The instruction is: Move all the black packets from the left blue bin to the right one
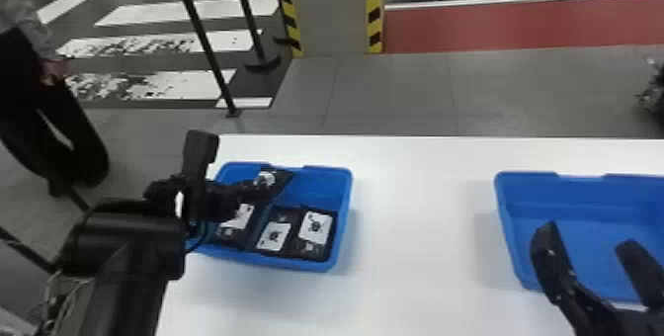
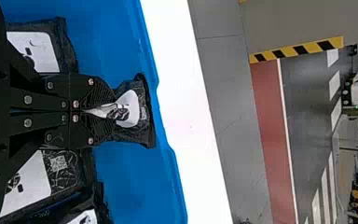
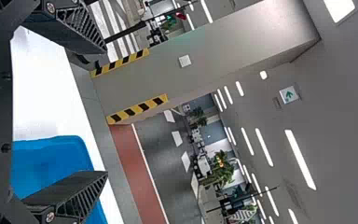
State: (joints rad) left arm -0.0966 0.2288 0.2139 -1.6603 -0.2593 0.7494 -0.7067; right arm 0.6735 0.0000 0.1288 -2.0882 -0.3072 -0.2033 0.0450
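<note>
The biggest thing I could upset is the left blue bin (image 1: 344,206), left of centre in the head view. If I carried my load sideways before lifting well above the rim, I judge the packet or my arm would catch the wall and drag the bin. The right blue bin (image 1: 536,189), at the right of that view, could be knocked the same way by my right gripper (image 1: 593,253), whose jaws stand apart over its near part with nothing between them; if the left arm came across with that one still there, the two might collide.

Next, the black packet (image 2: 129,108) itself: it is inside the left bin, towards the far wall, and my left gripper (image 2: 113,113) has its jaws clenched on it. The pinch creases the label, so I may have only a fold, and a soft bag could swing or slip out. The other black packets (image 1: 314,231) lie packed close at the near side, and a sagging corner could snag on them.

Around me, a grey tiled floor (image 1: 385,93) spans the middle of the head view, a red strip (image 1: 514,23) crosses its upper right, and a pillar (image 1: 330,9) with hazard stripes stands at the top. The white table (image 1: 410,221) fills the lower part, smooth-looking enough that a nudged bin might slide.
</note>
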